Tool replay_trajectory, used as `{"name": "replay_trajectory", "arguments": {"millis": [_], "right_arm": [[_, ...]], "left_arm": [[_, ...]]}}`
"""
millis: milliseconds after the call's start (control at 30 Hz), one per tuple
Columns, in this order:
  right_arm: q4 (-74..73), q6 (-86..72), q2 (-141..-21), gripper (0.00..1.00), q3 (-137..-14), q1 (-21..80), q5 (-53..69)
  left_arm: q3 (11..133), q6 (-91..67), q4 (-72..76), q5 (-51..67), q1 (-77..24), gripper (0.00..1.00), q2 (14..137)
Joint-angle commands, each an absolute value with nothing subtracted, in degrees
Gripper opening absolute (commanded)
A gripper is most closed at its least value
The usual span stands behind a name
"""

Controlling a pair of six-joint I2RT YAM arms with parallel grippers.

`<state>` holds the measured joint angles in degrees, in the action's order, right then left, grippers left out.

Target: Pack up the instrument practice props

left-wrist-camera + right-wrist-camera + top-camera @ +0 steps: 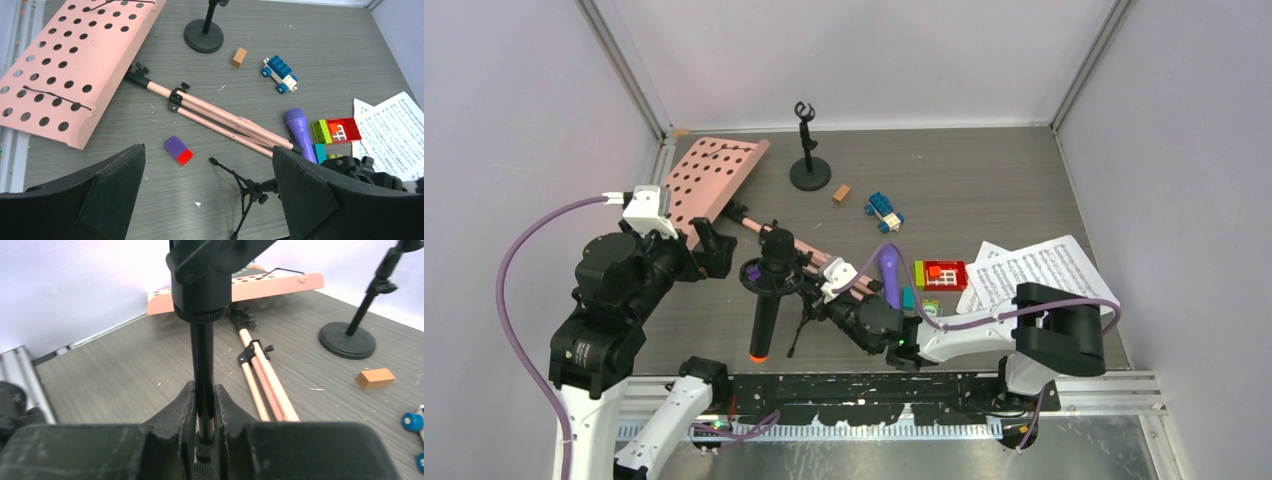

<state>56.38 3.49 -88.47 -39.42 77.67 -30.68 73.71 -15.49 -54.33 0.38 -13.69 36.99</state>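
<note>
**A:** How far along is the packing?

**B:** Barely begun, I'd judge. Nothing looks packed, and no box or bag is in view. Every prop is out on the table.

**A:** What are the arms doing?

**B:** The right gripper [205, 390] has its jaws nearly closed, pinching the thin black shaft of the tripod mic support [202, 355]. Just above the jaws the shaft widens into a thick collar. The black orange-tipped microphone [762, 315] seems to sit on that support, though I cannot tell how it is fastened.

**A:** And the left?

**B:** The left gripper [207, 150] is spread fully wide and holds nothing. Beyond its left jaw lies the pink sheet-music holder [75, 65], a flat plate full of holes. Its tripod legs [225, 117] are folded together and run across between the jaws. The purple-headed microphone [299, 127] lies just past the right jaw, with the white note sheets [1034, 270] further right. The round-based mic support [808, 160] stands upright, well beyond both jaws.

**A:** So what's left?

**B:** All of it, by my reckoning.
</note>
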Motion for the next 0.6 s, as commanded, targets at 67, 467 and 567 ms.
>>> {"name": "replay_trajectory", "arguments": {"millis": [67,467,567], "right_arm": [[59.27,6.29,-91.68,0.01,-44.38,77.23,-44.52],[54.58,0.88,-88.54,0.36,-42.98,78.09,-46.22],[52.12,0.03,-86.50,0.44,-42.70,78.12,-43.61]], "left_arm": [[76.44,-12.66,-54.70,0.72,-13.36,1.00,36.67],[79.54,-11.83,-56.34,-6.52,-13.38,1.00,33.25],[80.02,-12.32,-56.04,-6.73,-13.36,1.00,32.41]]}}
